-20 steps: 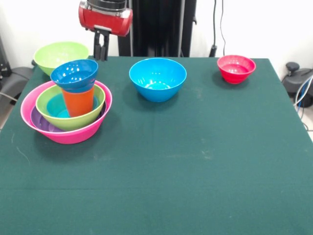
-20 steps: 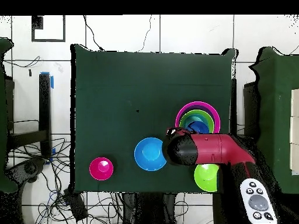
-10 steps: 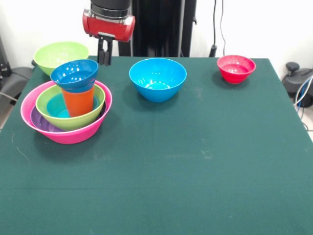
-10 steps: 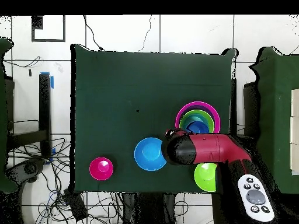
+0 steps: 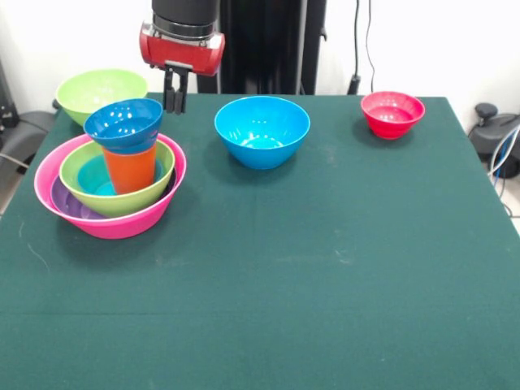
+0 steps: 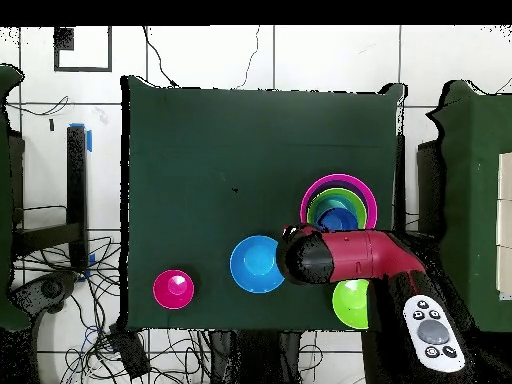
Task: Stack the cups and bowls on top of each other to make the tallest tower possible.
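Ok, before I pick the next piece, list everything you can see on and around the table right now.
Table: one, dark green cloth.
Tower: one, front view left side; pink bowl as base, purple bowl and lime green bowl nested inside, a teal bowl within that, orange cup upright in the middle, dark blue bowl on top.
Loose lime green bowl: one, far left corner behind the tower.
Light blue bowl: one, far centre, standing alone.
Red bowl: one, small, far right.
Cables: several, on the floor beside the table.
Gripper: one, black, under the red arm, above the table between the tower and the light blue bowl, holding nothing.
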`<state>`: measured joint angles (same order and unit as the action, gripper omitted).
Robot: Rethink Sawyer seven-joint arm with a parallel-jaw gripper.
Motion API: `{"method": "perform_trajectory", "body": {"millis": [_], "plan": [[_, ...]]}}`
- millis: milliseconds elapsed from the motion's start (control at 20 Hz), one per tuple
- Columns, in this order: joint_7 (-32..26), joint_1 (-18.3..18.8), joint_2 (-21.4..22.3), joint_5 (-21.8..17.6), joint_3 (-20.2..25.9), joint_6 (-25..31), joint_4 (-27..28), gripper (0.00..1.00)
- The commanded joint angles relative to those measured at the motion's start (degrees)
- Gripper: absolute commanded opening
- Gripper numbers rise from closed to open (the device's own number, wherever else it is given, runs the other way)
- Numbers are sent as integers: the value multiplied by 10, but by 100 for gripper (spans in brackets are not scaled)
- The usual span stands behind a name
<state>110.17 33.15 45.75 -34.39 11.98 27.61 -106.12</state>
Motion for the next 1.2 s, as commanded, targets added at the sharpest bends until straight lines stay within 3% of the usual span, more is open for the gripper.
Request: {"method": "perform_trajectory", "body": {"millis": [50,300,750,1200], "plan": [[-41,0,-31,-46,38,-35,19,0],[-41,2,-27,-44,39,-36,15,0],[-66,1,62,-4,42,39,-28,0],[-80,10,70,4,53,55,-31,0]]}}
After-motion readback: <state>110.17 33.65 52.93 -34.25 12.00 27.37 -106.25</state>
